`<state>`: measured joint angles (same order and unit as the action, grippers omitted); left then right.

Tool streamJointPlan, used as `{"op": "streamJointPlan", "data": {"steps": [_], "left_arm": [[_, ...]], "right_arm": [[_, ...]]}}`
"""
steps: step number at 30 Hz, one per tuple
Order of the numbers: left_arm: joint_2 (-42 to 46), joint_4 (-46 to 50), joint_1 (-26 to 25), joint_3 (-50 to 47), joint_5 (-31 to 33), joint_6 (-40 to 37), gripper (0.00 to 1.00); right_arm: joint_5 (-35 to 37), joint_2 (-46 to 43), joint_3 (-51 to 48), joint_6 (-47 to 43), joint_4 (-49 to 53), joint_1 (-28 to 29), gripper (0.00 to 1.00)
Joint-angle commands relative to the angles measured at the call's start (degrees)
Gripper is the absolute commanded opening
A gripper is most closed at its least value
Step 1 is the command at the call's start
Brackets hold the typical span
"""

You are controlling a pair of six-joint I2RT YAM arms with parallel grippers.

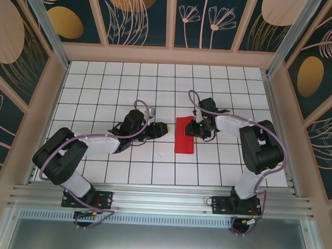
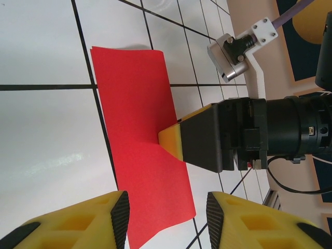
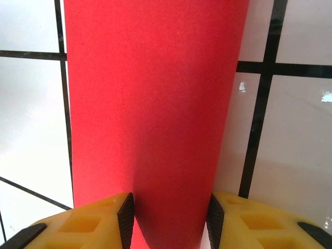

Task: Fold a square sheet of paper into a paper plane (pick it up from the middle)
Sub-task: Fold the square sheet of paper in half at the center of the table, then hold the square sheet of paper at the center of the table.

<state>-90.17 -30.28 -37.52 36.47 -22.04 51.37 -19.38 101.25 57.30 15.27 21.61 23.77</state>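
The square sheet of paper (image 1: 184, 136) is bright red and lies on the white tiles as a narrow upright rectangle. My right gripper (image 1: 195, 128) is at its right edge, jaws apart. In the right wrist view the paper (image 3: 155, 104) bows up between the two pads of that gripper (image 3: 168, 218). In the left wrist view a yellow fingertip (image 2: 171, 141) of the right gripper touches the paper (image 2: 140, 129), which lifts slightly there. My left gripper (image 1: 164, 129) hovers just left of the sheet, open, holding nothing (image 2: 167, 218).
The white tiled floor (image 1: 100, 86) is walled by a pink frame (image 1: 170, 56) with patterned panels. An aluminium rail (image 1: 161, 200) runs along the near edge by the arm bases. A metal bracket (image 2: 233, 52) stands at the far side.
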Motion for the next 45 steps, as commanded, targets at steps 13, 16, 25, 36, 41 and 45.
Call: {"op": "streamJointPlan", "data": {"steps": [13,16,25,36,41,45], "left_arm": [[-1.24,-1.63,-0.32,2.00,-1.70,0.23,0.45],[-1.41,-1.62,-0.34,2.13,-1.85,0.13,0.44],[-2.58,-1.26,-0.41,3.36,-1.73,0.44,0.40],[-11.89,12.09,-3.66,15.03,4.87,-0.40,0.10],[-16.51,19.82,-5.35,21.40,7.80,-1.30,0.00],[-19.70,24.12,-6.24,25.36,9.12,-2.27,0.00]], "right_arm": [[0.54,2.21,2.41,-4.62,3.62,-0.77,0.44],[0.99,2.38,2.62,-4.58,3.87,-1.08,0.44],[0.66,3.27,1.99,-3.88,3.27,-1.21,0.44],[1.56,3.78,1.07,-3.40,3.00,-1.25,0.44],[1.51,3.89,1.15,-3.30,2.91,-1.26,0.44],[1.42,3.87,1.07,-3.14,2.83,-1.22,0.44]]}}
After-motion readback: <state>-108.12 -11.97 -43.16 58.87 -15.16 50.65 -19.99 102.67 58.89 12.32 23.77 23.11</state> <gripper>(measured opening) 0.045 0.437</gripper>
